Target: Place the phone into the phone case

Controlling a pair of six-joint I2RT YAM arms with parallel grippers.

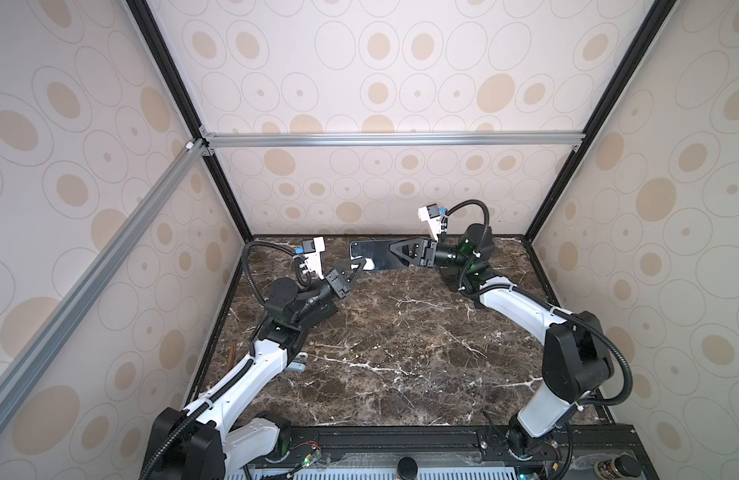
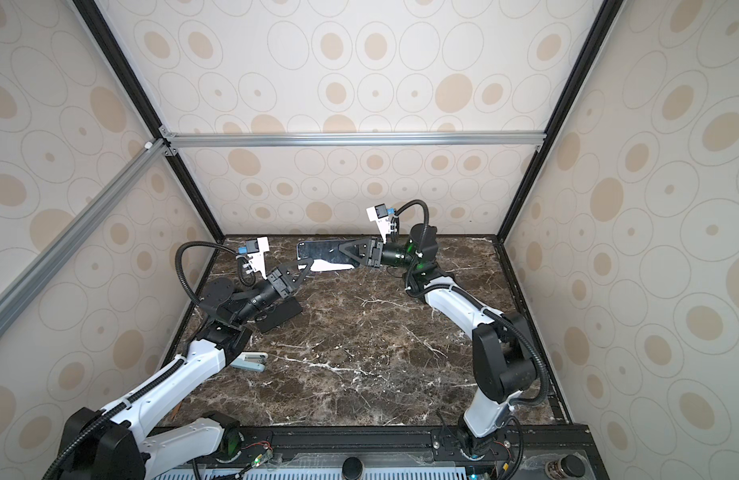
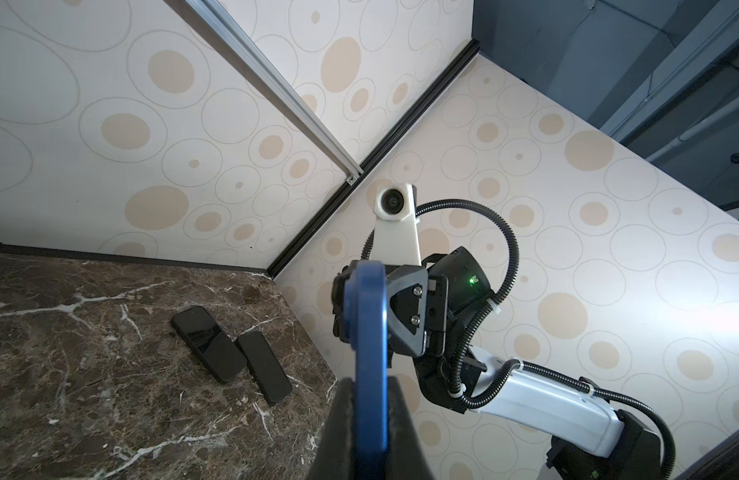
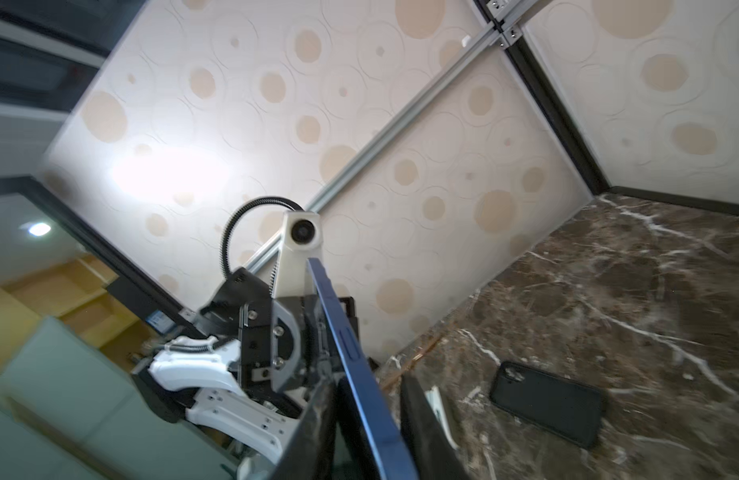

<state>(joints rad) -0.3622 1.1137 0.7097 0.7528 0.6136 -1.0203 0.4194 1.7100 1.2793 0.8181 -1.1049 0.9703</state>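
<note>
Phone (image 1: 374,254) aloft, not yet cased

Stiff, slick glass slab, probably light yet breakable; best pinched across flat faces near short ends. Held in air beyond phone case (image 2: 278,318), well apart from it. Left gripper (image 1: 359,266) clamped on end nearer phone case, wrist angled upward. Right gripper (image 1: 394,249) straddling farther end, wrist roughly level; clamped or loose, cannot tell.

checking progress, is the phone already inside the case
No, the blue phone is held in the air by the left gripper while the black case lies apart on the table.
</note>
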